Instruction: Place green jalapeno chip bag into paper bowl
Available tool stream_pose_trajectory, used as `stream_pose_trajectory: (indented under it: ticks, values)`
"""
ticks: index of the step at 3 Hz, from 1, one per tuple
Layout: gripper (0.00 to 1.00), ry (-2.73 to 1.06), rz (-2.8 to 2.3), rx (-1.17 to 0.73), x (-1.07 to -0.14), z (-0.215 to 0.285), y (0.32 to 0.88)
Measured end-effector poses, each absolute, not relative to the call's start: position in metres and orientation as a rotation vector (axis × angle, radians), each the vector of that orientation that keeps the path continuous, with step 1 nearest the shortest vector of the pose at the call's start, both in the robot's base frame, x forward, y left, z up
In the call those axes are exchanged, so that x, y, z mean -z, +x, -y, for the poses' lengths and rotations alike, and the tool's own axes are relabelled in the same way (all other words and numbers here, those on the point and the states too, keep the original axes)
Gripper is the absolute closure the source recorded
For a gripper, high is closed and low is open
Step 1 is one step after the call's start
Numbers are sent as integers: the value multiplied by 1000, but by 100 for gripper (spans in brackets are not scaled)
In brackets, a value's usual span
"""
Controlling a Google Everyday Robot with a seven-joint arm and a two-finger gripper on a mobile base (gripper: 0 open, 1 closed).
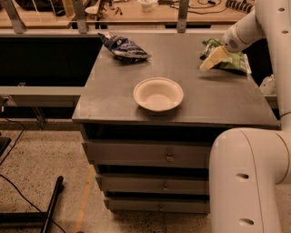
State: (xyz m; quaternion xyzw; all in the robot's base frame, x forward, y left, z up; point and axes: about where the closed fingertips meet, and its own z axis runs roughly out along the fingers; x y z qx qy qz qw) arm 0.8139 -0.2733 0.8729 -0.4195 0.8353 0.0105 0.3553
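Observation:
The green jalapeno chip bag (229, 61) lies flat on the far right of the grey tabletop, light green with white patches. The white paper bowl (158, 94) sits upright and empty near the middle front of the table. My gripper (213, 58) hangs from the white arm (245, 29) at the bag's left end, low over the tabletop, and hides part of the bag. I cannot see whether it touches the bag. The bowl is well to the gripper's front left.
A dark blue and white chip bag (123, 46) lies at the table's far left. The grey table (209, 104) has drawers below. A cluttered wooden bench (136, 11) with metal posts runs behind. The robot's white body (248, 182) stands at the front right.

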Motion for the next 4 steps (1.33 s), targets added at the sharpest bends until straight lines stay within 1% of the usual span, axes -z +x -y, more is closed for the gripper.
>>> stream_pose_trajectory:
  ticks: [1,2,3,4]
  values:
    - [18,-1158,-2154,9,-863,274,814]
    - [41,-1215,-2148,22,-856,272,813]
    - [64,-1197,-2107,-63,-866,260,808]
    - [88,-1203,-2010,-68,-907,237,810]
